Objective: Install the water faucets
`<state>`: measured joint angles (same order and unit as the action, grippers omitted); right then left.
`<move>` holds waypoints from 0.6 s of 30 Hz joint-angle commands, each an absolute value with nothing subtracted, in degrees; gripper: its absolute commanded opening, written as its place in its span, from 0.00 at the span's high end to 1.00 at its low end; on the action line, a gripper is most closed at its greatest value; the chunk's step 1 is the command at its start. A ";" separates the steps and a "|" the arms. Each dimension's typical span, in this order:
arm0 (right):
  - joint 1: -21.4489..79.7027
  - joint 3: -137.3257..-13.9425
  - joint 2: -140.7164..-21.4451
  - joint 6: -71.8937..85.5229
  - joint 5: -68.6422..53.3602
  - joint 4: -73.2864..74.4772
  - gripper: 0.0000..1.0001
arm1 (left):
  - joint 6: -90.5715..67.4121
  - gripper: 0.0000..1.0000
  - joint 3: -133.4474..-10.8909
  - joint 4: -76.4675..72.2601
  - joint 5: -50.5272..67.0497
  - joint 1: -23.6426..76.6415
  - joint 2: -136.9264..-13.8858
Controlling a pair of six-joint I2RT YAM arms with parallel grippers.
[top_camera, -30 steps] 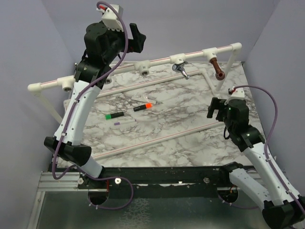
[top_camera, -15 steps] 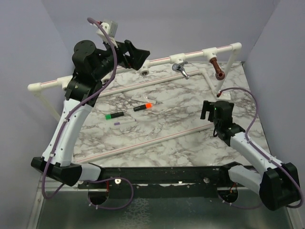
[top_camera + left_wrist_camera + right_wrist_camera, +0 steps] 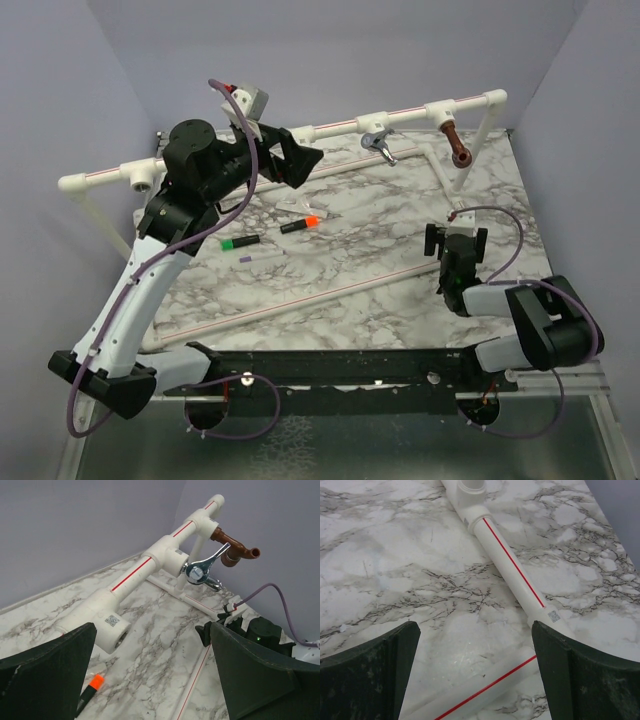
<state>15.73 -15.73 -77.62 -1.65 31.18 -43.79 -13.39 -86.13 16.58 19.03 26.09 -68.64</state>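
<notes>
Water faucets: both sit on the raised white pipe rail (image 3: pixel 330 127) at the far edge of the table, each joined to a tee fitting and clear of both grippers.
Copper faucet (image 3: pixel 455 140): reddish-brown, hanging from the tee nearest the rail's right end, spout angled down toward the table.
Chrome faucet (image 3: pixel 378 143): silver, on the next tee to the left; in the left wrist view its lever handle (image 3: pixel 212 560) slants up toward the copper faucet (image 3: pixel 235 547).
Open tee (image 3: pixel 117 632): empty socket facing forward, left of the chrome faucet (image 3: pixel 202 570), small printed label on its body.
Left gripper (image 3: pixel 295 158): raised in front of the rail, left of the chrome faucet; jaws spread wide, nothing between them (image 3: pixel 152 675).
Right gripper (image 3: pixel 456 243): low over the right part of the table, well apart from the copper faucet; jaws fully apart and empty (image 3: pixel 475 675).
Marble table (image 3: pixel 380 230): white with grey veining.
Floor pipes: red-striped white pipe (image 3: pixel 512 560) lies on the marble below the right gripper; a second (image 3: pixel 485 690) crosses nearer it.
Markers: orange-capped (image 3: pixel 300 224) and green-capped (image 3: pixel 240 241) pens lie mid-table, near each other.
</notes>
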 commanded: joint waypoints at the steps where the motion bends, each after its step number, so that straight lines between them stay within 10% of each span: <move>1: 14.66 -13.18 -83.48 -5.47 33.15 -68.42 0.00 | -6.10 0.03 -89.05 21.36 11.33 29.66 -65.68; 18: 5.80 -13.28 -92.65 -3.99 9.51 -75.33 0.00 | -1.38 0.03 -86.97 20.39 0.48 34.54 -60.58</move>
<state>6.28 -13.50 -92.03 -3.53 13.28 -70.72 -2.48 -88.05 20.86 3.46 34.11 -62.37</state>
